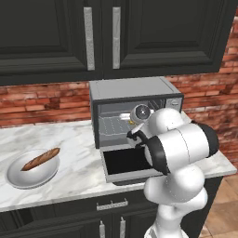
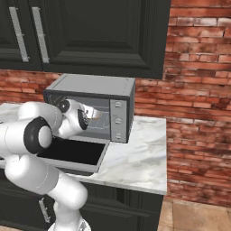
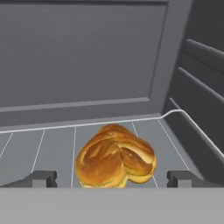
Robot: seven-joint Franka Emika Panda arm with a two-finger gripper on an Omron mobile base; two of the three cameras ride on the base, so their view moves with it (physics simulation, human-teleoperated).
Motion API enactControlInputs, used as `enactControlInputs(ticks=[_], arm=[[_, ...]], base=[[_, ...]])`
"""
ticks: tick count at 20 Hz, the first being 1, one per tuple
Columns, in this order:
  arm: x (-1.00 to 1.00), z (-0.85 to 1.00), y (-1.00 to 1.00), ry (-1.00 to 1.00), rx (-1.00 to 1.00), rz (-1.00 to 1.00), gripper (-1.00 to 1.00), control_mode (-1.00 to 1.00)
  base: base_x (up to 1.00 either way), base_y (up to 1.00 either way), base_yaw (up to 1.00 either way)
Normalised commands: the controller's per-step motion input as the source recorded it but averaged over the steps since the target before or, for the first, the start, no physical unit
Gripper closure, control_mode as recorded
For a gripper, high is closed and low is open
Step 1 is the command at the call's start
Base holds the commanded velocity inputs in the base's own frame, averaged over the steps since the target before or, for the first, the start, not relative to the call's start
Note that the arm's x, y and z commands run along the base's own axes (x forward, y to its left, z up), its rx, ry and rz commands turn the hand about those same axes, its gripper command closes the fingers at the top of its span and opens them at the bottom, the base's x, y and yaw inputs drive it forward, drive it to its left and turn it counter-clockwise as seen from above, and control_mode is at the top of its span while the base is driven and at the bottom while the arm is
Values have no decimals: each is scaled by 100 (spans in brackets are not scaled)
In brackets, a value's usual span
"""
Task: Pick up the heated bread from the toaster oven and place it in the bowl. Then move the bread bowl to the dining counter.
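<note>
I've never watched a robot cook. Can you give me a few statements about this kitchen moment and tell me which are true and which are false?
1. The toaster oven door hangs open. True.
2. The gripper is clamped shut on the bread. False: its fingertips stand wide apart on either side of the heated bread, not closed on it.
3. The bread lies on the wire rack inside the oven. True.
4. The bowl on the counter is empty. False: a baguette lies in it.
5. The wall behind the counter is white tile. False: it is a red brick wall.
</note>
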Motion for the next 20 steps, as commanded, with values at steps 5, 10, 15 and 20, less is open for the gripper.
enactControlInputs(ticks=[5,10,15,20], arm=[[3,-20,-2,0,0,-3,-100,-100],[11,-9,0,0,0,-2,-100,-100],[18,-4,0,0,0,-2,-100,-100],[12,-10,0,0,0,-2,-100,-100]], base=[[0,0,0],[0,0,0],[0,0,0],[0,0,0]])
